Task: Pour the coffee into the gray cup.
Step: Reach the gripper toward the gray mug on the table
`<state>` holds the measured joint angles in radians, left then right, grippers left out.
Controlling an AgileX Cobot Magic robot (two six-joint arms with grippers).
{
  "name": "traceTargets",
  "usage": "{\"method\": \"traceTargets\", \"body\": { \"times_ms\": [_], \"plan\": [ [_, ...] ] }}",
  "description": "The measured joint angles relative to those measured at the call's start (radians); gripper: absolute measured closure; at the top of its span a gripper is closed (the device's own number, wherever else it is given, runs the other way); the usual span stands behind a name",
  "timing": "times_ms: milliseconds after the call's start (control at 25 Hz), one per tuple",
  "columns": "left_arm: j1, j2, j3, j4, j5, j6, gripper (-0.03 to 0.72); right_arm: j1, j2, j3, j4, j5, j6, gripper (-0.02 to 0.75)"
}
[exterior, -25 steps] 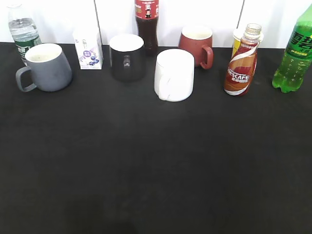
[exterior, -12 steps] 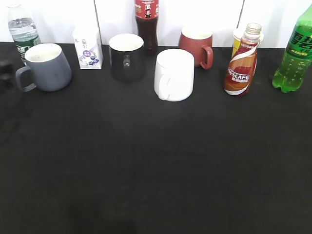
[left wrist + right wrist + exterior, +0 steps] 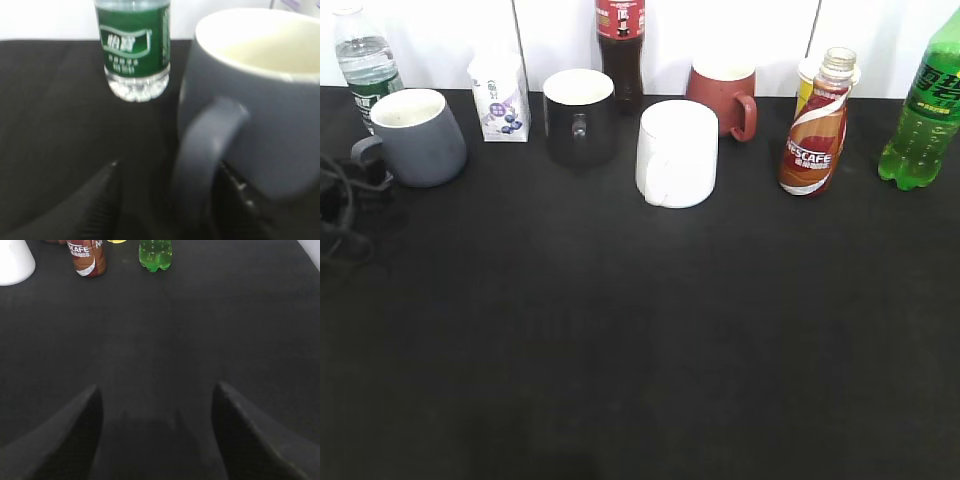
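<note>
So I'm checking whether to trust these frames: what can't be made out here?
- Left gripper: the wrist view is blurred, so contact with the gray cup handle is unclear; at the exterior view's edge it's dark on dark.
- Coffee: top cut off in the right wrist view.
- Right gripper: outside the exterior view.

Blue-gray cup, seemingly cream inside.

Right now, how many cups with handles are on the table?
4. The gray cup is far left, the black mug left of middle, the white mug in the middle, and the red mug behind it. More could hide behind the bottles.
</note>
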<state>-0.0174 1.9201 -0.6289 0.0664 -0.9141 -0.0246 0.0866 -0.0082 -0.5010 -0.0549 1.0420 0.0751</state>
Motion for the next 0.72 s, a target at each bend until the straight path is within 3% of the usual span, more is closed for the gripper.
{"method": "traceTargets", "body": {
  "times_ms": [160, 440, 480, 600, 720],
  "plan": [
    [0.04, 0.035, -0.049, -0.033, -0.006, 0.0, 0.37, 0.0, 0.0, 0.0, 0.0, 0.0, 0.0, 0.206],
    [0.059, 0.102, -0.162, 0.019, -0.019, 0.0, 0.385, 0.0, 0.0, 0.0, 0.0, 0.0, -0.001, 0.206],
    [0.059, 0.114, -0.169, 0.024, -0.022, 0.0, 0.419, 0.0, 0.0, 0.0, 0.0, 0.0, -0.001, 0.206],
    [0.063, 0.123, -0.169, 0.043, -0.043, 0.003, 0.645, 0.0, 0.0, 0.0, 0.0, 0.0, -0.001, 0.206],
    [0.061, 0.126, -0.169, 0.058, -0.061, 0.006, 0.646, 0.0, 0.0, 0.0, 0.0, 0.0, -0.001, 0.206]
  ]
}}
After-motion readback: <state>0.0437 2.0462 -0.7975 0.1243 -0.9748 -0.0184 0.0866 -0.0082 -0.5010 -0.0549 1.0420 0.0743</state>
